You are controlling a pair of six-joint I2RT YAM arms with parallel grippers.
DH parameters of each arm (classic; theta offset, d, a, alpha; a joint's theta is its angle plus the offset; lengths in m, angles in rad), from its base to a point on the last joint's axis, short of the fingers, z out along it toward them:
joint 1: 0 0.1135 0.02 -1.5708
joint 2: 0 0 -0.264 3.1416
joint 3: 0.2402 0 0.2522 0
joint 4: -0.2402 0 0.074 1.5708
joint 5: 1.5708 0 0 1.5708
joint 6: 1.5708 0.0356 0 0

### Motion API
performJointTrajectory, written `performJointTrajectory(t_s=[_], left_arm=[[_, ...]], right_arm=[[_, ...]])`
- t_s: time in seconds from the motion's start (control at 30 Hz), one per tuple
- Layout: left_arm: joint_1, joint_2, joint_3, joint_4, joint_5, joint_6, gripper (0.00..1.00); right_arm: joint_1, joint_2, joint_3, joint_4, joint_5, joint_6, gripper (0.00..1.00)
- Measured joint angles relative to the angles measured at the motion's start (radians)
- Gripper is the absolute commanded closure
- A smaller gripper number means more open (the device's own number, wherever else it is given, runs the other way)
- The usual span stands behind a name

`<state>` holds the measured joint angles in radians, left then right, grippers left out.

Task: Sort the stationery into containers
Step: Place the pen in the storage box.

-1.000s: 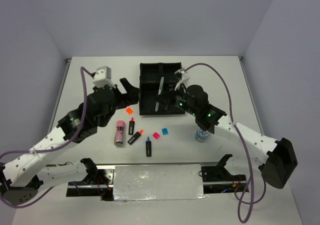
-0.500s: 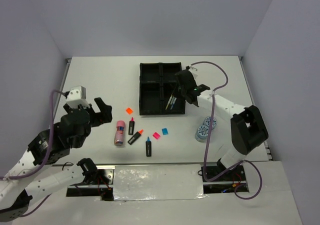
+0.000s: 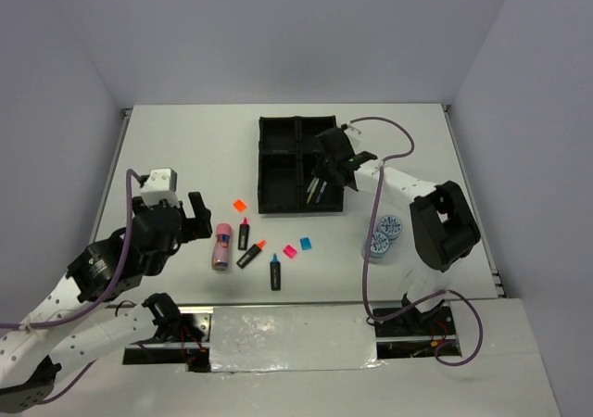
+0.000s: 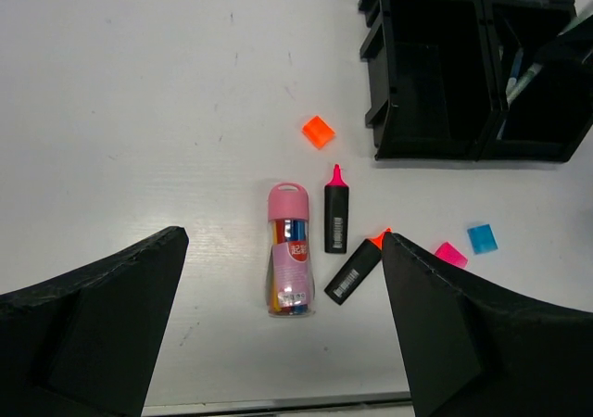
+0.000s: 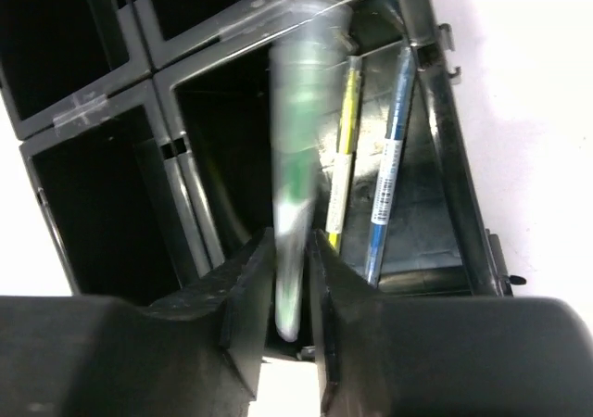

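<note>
Green pen (image 5: 301, 111): upright in the right hand (image 5: 287, 250), blurred. Grip has slackened since a second ago; cannot tell whether held or dropping.
Black tray (image 5: 88, 111): compartment directly under that hand already holds a yellow pen (image 5: 345, 157) and a blue pen (image 5: 389, 167). Nothing blocks the drop.
Left hand (image 4: 283, 239): spread wide, empty, drawn back. Pink tube (image 4: 290, 269) and highlighters (image 4: 337, 218) lie below it, unsorted.

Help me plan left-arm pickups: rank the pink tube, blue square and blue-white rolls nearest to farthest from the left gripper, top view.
1. Pink tube, just right of the left gripper.
2. Blue square, centre.
3. Blue-white rolls, far right.
</note>
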<state>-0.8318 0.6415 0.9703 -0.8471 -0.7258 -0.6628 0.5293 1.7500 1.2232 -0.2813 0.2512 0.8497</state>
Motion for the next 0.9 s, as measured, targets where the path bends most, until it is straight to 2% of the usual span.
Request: performJointTrajectory(t_s=[0.07, 0.13, 0.17, 0.5, 0.57, 0.6, 0.63, 0.9], left_arm=[[0.0, 0.013, 0.0, 0.006, 0.014, 0.01, 0.01], [0.0, 0.019, 0.0, 0.013, 0.029, 0.016, 0.01], [0.0, 0.022, 0.0, 0.016, 0.035, 0.024, 0.01], [0.002, 0.124, 0.0, 0.056, 0.132, 0.022, 0.01], [0.002, 0.189, 0.0, 0.064, 0.169, -0.015, 0.01], [0.0, 0.225, 0.0, 0.066, 0.181, -0.043, 0.01], [-0.008, 0.277, 0.0, 0.067, 0.188, -0.081, 0.01], [-0.192, 0.603, -0.017, 0.073, 0.207, -0.378, 0.01]], right_arm=[[0.0, 0.0, 0.006, 0.0, -0.007, -0.001, 0.51], [0.0, -0.005, 0.01, 0.003, -0.016, -0.009, 0.48], [0.0, -0.01, 0.01, 0.003, -0.021, -0.012, 0.42], [0.031, -0.161, 0.013, -0.025, -0.002, -0.109, 0.41], [0.072, -0.212, 0.015, -0.055, 0.005, -0.146, 0.41], [0.09, -0.238, 0.016, -0.073, 0.005, -0.167, 0.27], [0.109, -0.262, 0.01, -0.085, -0.001, -0.184, 0.22], [0.118, -0.48, -0.173, -0.161, -0.003, -0.256, 0.22]])
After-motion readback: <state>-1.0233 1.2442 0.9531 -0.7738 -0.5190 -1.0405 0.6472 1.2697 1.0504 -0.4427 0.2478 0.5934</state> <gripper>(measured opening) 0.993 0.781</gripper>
